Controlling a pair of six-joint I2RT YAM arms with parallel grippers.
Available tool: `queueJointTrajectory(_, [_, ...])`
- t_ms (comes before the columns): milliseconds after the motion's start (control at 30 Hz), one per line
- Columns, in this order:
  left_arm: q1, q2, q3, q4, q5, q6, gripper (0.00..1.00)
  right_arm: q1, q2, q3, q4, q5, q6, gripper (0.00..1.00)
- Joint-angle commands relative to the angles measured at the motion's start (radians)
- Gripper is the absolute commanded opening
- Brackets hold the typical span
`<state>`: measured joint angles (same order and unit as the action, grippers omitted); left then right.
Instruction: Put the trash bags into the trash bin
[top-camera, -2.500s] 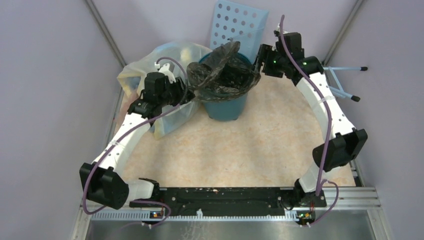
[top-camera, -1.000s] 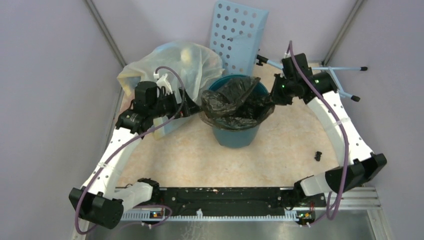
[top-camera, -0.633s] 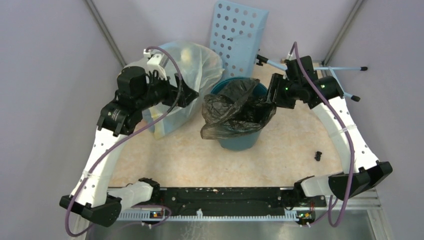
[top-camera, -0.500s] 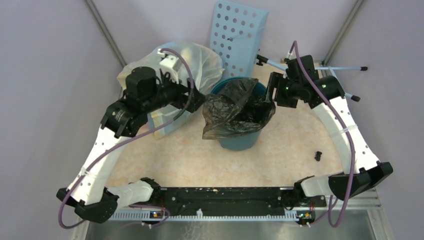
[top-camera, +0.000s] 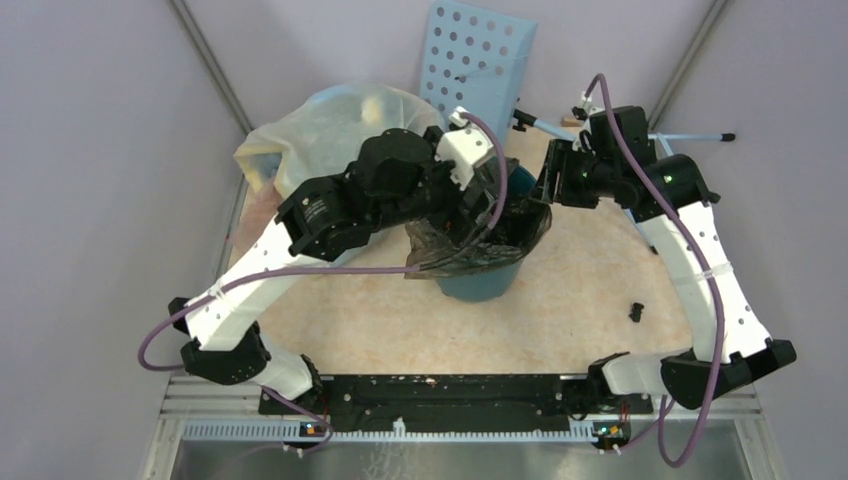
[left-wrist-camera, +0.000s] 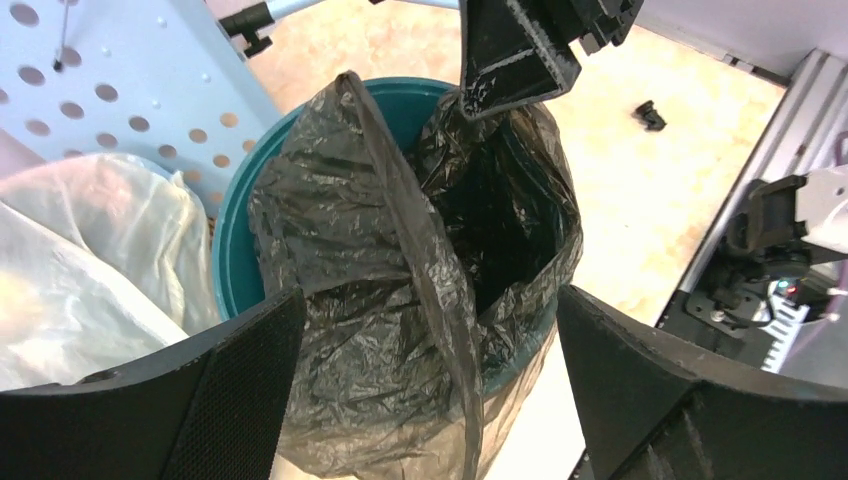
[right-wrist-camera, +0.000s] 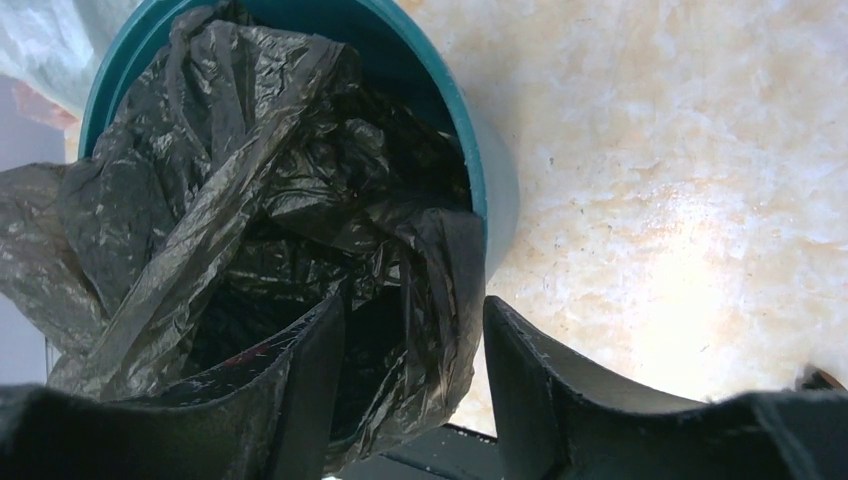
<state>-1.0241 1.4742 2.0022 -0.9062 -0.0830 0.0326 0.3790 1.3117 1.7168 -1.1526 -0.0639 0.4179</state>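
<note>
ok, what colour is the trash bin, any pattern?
The trash bin is plain teal-green, with smooth walls and no pattern. It shows best in the right wrist view.

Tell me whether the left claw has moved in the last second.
Yes. The left claw swung rightward, from beside the pale stuffed bag to above the trash bin, ending below the fixed perforated blue panel.

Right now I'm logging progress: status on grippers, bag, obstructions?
Left gripper open above trash bag, right gripper half open and closing at its rim. Bag in trash bin, side draped outside. Stuffed bag beside, not blocking.
</note>
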Motion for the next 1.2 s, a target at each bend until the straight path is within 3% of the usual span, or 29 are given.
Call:
queueJointTrajectory(0, [-0.042,0.059,0.091,-0.096,-0.111,0.083,0.99,0.009,-0.045,-0.012,0.009,-0.056,-0.024,0.54])
queueJointTrajectory(200, [-0.043,0.107,0.101,-0.143,-0.071,0.061,0.94,0.009,-0.064,-0.065,0.006,-0.047,-0.024,0.46])
queueJointTrajectory(467, [-0.042,0.154,0.091,-0.197,-0.066,0.016,0.8,0.009,-0.079,-0.09,0.011,-0.045,-0.021,0.24])
queueJointTrajectory(533, [-0.041,0.155,0.078,-0.205,-0.067,0.011,0.75,0.009,-0.081,-0.092,0.013,-0.045,-0.021,0.14])
queueJointTrajectory(600, [-0.04,0.151,0.064,-0.195,-0.081,-0.013,0.59,0.009,-0.084,-0.085,0.01,-0.034,-0.021,0.0])
queueJointTrajectory(767, [-0.036,0.11,0.021,-0.12,-0.126,-0.089,0.0,0.008,-0.133,-0.078,0.033,0.038,-0.001,0.0])
queueJointTrajectory(1167, [0.101,0.033,-0.014,-0.052,0.013,-0.18,0.0,0.007,-0.227,-0.096,0.032,0.143,0.036,0.0])
